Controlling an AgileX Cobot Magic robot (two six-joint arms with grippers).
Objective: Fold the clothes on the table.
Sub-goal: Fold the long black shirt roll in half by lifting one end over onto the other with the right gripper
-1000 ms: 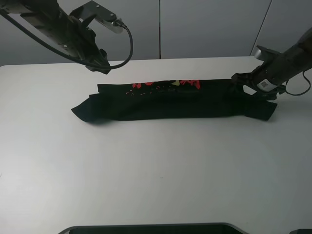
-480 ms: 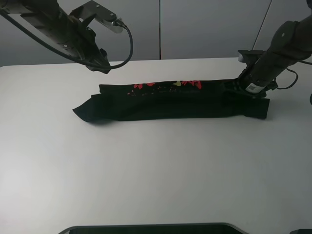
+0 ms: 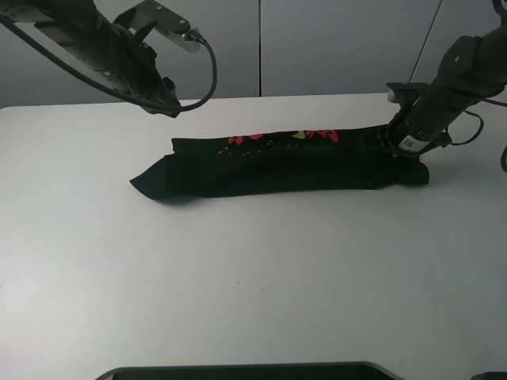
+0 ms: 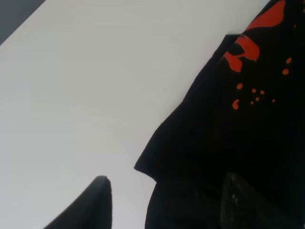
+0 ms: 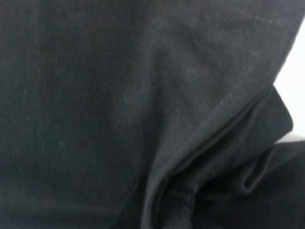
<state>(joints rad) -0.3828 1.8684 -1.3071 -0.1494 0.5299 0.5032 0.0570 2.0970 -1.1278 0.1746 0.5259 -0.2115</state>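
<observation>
the black t-shirt (image 3: 277,168) lies as a long narrow band across the far middle of the white worktop (image 3: 253,285), its red and yellow print (image 3: 285,137) showing along the far edge. the right pincer (image 3: 396,146) is down on the band's right end. its wrist view is filled with dark cloth and creases, and it is clenched on the fabric. the left pincer (image 3: 165,101) hangs released over the worktop near the band's far left corner, holding nothing

the likely trouble: a grip that catches only the top layer would peel the band apart when the end is lifted, undoing the lengthwise fold. with the left end unpinned, a pull from the right could drag the whole shirt along the slick top rather than fold it over. the bunched right end may also fold in crooked, and the pointed flap at the near left corner could trail out

the shirt is soft, limp and matte, stacked in several layers with ridged creases at the right end. its outline is uneven, tapering at the left. the worktop is hard, smooth and faintly glossy, offering little grip
</observation>
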